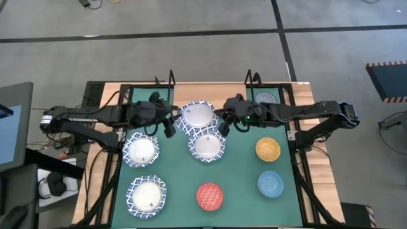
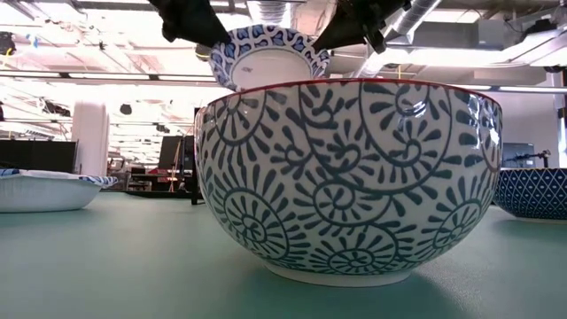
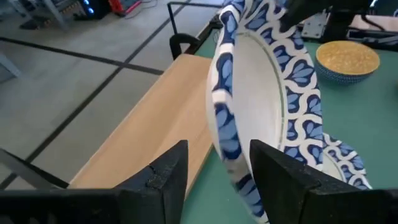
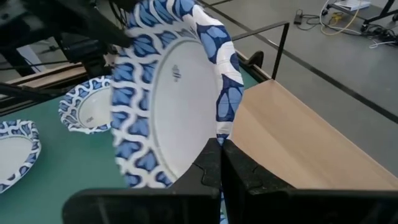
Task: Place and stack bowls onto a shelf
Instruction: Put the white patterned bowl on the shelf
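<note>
Bowl [image 1: 196, 115], wide and white with a blue patterned rim, carried between both arms above the back of the green mat [image 1: 235, 178], just in front of the wooden shelf [image 3: 146, 130]. Pinched at its right rim by the right gripper [image 4: 219, 144], jaws closed tight on the edge. Flanked at its left rim by the left gripper [image 3: 214, 165], fingers parted with the rim passing between them, no clamping evident in the left wrist view. Seen raised clear of the table in the low view, above a grey-blue patterned bowl [image 2: 350, 177] close to that camera.

Key relation: shelf board directly behind the carried bowl, away from the robot, long axis running left to right across the table's back edge, both grippers about equally near it. Judged next move: left gripper closing on the rim and right gripper letting go, then travel back over the board by the left arm alone, then lowering flat.

Second white bowl [image 1: 206, 146] just in front of the carried one, on the mat. Two more white bowls [image 1: 141, 151] [image 1: 147, 194] to the left; red [image 1: 210, 195], yellow-orange [image 1: 268, 149] and light blue [image 1: 270, 184] bowls farther forward and right, well apart from the shelf.
</note>
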